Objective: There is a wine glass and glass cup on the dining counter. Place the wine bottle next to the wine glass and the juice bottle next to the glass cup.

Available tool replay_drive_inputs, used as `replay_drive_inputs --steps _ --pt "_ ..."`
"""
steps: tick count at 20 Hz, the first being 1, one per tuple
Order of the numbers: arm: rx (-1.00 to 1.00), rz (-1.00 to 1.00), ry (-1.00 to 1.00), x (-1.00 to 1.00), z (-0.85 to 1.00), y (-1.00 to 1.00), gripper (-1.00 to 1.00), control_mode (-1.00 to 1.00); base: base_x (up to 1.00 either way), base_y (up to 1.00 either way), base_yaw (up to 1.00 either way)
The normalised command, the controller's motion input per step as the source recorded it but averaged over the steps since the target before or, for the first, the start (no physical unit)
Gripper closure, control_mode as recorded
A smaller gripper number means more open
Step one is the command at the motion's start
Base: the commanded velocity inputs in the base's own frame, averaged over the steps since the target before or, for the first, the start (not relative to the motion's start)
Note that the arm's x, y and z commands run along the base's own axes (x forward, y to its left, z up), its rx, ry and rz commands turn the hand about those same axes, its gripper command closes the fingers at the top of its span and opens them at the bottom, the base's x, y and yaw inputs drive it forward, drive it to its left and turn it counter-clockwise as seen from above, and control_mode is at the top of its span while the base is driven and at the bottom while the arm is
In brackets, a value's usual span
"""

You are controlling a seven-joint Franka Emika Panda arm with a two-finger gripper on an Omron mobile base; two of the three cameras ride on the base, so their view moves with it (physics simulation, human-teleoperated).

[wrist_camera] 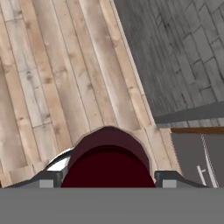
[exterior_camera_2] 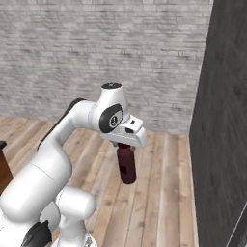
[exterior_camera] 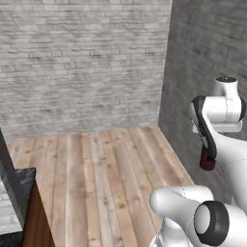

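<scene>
My gripper [exterior_camera_2: 126,146] is shut on the juice bottle [exterior_camera_2: 127,167], a short dark maroon bottle that hangs upright under the hand, high over the wooden floor. In the left base view the juice bottle [exterior_camera: 207,162] shows partly behind my forearm. In the hand view its rounded maroon top [wrist_camera: 107,157] sits between my fingertips [wrist_camera: 45,180]. A corner of the dining counter [exterior_camera: 24,179], a dark slab on a wood base, shows at the lower left. The wine glass, the glass cup and the wine bottle are out of view.
Plank floor [exterior_camera: 106,164] stretches ahead to a pale grey brick wall [exterior_camera: 82,62]. A dark grey wall [exterior_camera_2: 224,120] stands close on the right. A dark panel with a wood strip [wrist_camera: 197,151] lies at the right of the hand view.
</scene>
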Motion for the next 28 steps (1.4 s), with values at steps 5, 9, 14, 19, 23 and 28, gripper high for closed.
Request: replay_drive_inputs --steps 5,9,14,19,23,28 --pt "0.0 0.0 0.0 0.0 0.0 0.0 1.0 1.0 0.73 -0.32 0.13" --pt "0.0 0.0 0.0 0.0 0.0 0.0 1.0 1.0 0.72 -0.3 0.16" --pt "0.0 0.0 0.0 0.0 0.0 0.0 1.0 1.0 0.73 -0.29 0.16" --pt "0.0 0.0 0.0 0.0 0.0 0.0 1.0 1.0 0.73 -0.28 0.17" --pt "0.0 0.0 0.0 0.0 0.0 0.0 1.0 1.0 0.73 -0.23 0.24" --pt "0.0 0.0 0.0 0.0 0.0 0.0 1.0 1.0 0.72 -0.18 0.3"
